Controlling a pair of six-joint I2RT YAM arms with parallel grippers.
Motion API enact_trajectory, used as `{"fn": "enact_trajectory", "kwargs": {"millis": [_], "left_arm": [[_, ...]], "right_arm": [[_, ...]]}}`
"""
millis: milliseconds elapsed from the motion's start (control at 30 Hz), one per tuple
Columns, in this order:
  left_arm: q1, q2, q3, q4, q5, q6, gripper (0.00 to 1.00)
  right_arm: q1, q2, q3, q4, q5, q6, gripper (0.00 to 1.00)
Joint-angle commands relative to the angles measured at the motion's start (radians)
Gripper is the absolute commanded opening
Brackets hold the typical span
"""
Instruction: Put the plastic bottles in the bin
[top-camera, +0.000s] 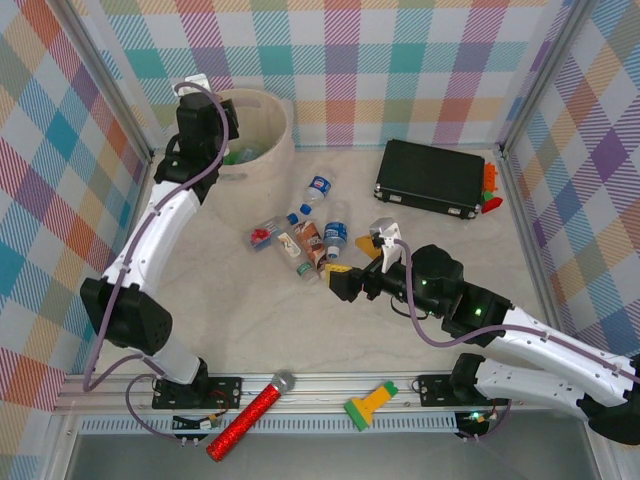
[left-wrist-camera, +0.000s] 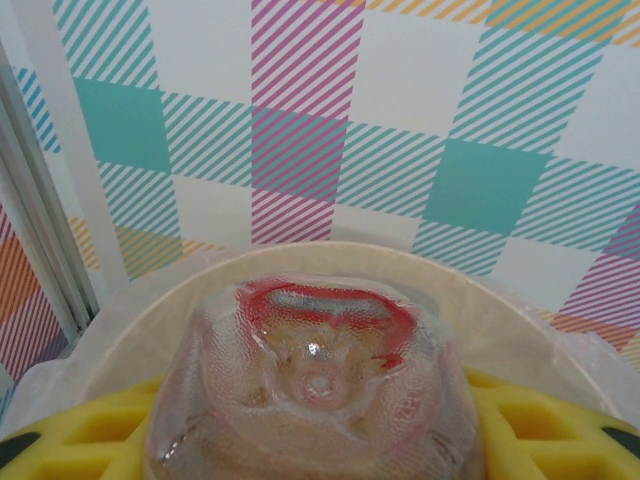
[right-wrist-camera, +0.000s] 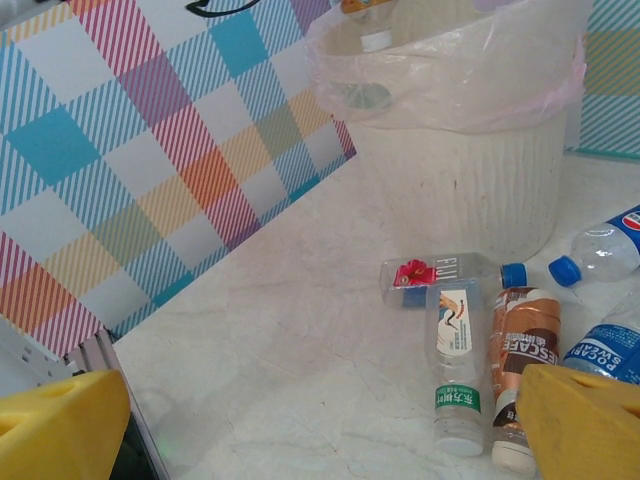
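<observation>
My left gripper (left-wrist-camera: 316, 445) is shut on a clear bottle with a red label (left-wrist-camera: 318, 375), held base-forward over the cream bin (left-wrist-camera: 500, 320). From above, that gripper (top-camera: 205, 118) sits at the bin's (top-camera: 262, 160) left rim. Several bottles lie mid-table: a Pepsi one (top-camera: 318, 188), a blue-labelled one (top-camera: 336, 235), a brown one (top-camera: 312, 242) and a clear Fiji one (top-camera: 268, 232). My right gripper (top-camera: 350, 281) stands open just right of them. Its wrist view has the Fiji bottle (right-wrist-camera: 440, 277), a green-banded bottle (right-wrist-camera: 455, 360) and the brown bottle (right-wrist-camera: 522, 345) ahead of the open gripper (right-wrist-camera: 320, 425).
A flat black case (top-camera: 430, 178) lies at the back right, with small orange and green items (top-camera: 488, 186) beside it. A red glitter microphone (top-camera: 250, 415) and a green-and-yellow tool (top-camera: 368, 403) rest on the near rail. Plaid walls enclose the table.
</observation>
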Motion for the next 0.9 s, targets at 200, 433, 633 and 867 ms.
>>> {"fn": "enact_trajectory", "kwargs": {"millis": [200, 433, 633, 867], "left_arm": [[0.007, 0.117, 0.16, 0.028, 0.038, -0.039, 0.55], [0.007, 0.103, 0.137, 0.005, 0.104, -0.09, 0.77], [0.007, 0.035, 0.098, -0.043, 0.153, -0.121, 1.0], [0.007, -0.069, 0.013, -0.063, 0.224, -0.178, 0.99]], "right_arm": [[0.005, -0.005, -0.01, -0.001, 0.036, -0.018, 0.99], [0.005, -0.013, -0.01, -0.007, 0.042, -0.014, 0.99], [0.004, -0.019, -0.013, -0.01, 0.041, -0.005, 0.99], [0.005, -0.003, -0.006, -0.011, 0.046, 0.007, 0.99]]}}
